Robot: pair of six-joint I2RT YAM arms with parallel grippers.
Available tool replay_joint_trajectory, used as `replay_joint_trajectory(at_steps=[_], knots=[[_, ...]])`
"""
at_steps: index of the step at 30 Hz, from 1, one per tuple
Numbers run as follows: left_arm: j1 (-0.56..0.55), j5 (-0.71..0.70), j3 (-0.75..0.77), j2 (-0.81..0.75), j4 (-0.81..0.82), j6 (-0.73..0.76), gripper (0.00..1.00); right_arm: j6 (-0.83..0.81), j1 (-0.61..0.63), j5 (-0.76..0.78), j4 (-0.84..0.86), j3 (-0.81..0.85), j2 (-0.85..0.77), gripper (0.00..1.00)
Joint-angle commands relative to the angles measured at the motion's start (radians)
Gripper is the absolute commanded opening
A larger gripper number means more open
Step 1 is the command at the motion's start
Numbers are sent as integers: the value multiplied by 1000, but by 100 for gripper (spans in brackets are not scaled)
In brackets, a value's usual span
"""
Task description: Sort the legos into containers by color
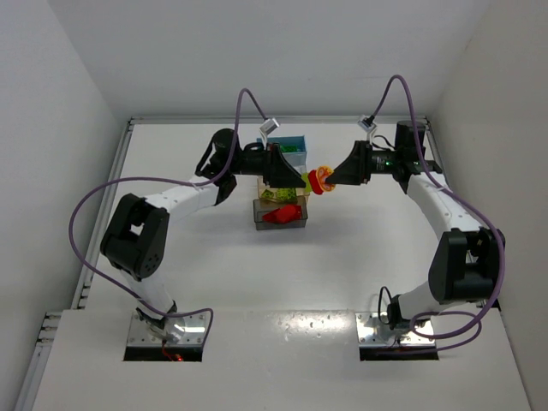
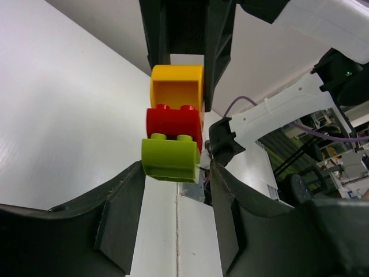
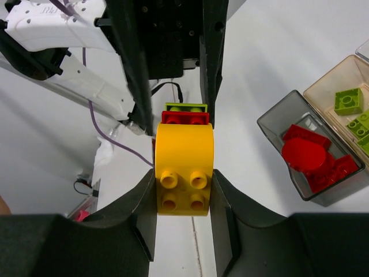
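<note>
Three stiff, light plastic legos [image 2: 173, 135] (yellow, red and green, studded into one stack) hang between both fingertips. The left gripper [image 2: 176, 167] is closing on the green end, the right gripper [image 3: 183, 174] pinches the yellow. Glossy sides may slip; squeeze flat faces, then pull apart.

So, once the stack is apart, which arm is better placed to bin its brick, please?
Likely left: the left gripper is closing on the stack's green end, near the tan bin of greens.
</note>
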Motion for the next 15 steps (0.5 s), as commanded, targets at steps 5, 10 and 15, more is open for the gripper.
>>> replay_joint_trajectory(at_steps=[5, 10, 15], knots=[[-7, -14, 56, 24, -80, 99, 35, 5, 11, -35, 61, 31, -19, 2], [-7, -43, 56, 10, -190, 183, 21, 5, -9, -26, 61, 22, -19, 2], [-7, -106, 13, -50, -330, 287, 20, -27, -62, -4, 51, 22, -37, 2]])
